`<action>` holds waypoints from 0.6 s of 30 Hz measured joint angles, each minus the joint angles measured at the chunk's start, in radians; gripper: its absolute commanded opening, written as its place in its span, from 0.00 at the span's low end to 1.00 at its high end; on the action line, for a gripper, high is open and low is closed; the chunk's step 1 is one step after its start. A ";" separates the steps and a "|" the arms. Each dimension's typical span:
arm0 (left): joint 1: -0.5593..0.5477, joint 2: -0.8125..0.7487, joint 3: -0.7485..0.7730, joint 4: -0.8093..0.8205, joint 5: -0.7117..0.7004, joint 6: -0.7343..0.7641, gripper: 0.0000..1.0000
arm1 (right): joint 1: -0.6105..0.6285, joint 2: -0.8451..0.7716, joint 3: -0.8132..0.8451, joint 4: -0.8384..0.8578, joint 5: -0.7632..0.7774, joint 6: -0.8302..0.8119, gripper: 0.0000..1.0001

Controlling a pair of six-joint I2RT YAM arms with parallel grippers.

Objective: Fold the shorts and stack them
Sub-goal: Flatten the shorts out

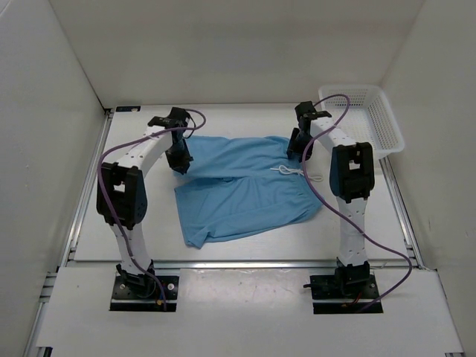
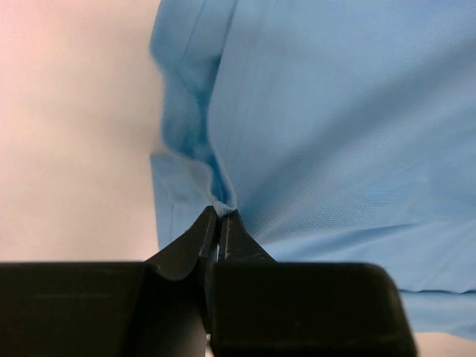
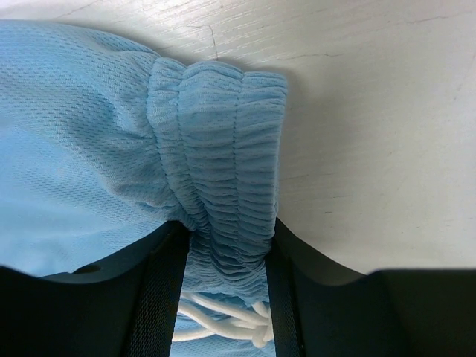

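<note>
The light blue shorts (image 1: 242,186) lie spread on the white table, waistband to the right, legs to the left. My left gripper (image 1: 181,162) is shut on a pinch of fabric at the far leg's hem (image 2: 220,204). My right gripper (image 1: 296,149) is shut on the gathered elastic waistband (image 3: 223,171) at its far corner. The white drawstring (image 1: 286,171) lies on the waistband and shows knotted between the right fingers in the right wrist view (image 3: 230,320).
A white mesh basket (image 1: 362,119) stands at the back right corner. White walls close in the table (image 1: 134,230) on three sides. Purple cables loop off both arms.
</note>
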 measured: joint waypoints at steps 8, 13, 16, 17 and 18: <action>-0.050 -0.086 -0.282 -0.019 -0.039 -0.116 0.84 | 0.000 -0.017 -0.031 0.030 -0.015 0.000 0.54; -0.050 -0.044 -0.055 -0.088 -0.084 -0.117 0.75 | 0.000 -0.036 -0.058 0.035 -0.015 -0.001 0.61; -0.041 0.059 0.232 -0.103 -0.116 -0.087 0.75 | 0.000 -0.043 -0.061 0.032 -0.014 -0.005 0.64; -0.037 0.107 0.332 -0.115 -0.124 -0.076 0.75 | 0.000 -0.047 -0.061 0.033 -0.014 -0.005 0.65; -0.034 0.153 0.409 -0.117 -0.132 -0.067 0.75 | 0.000 -0.049 -0.061 0.032 -0.014 -0.005 0.65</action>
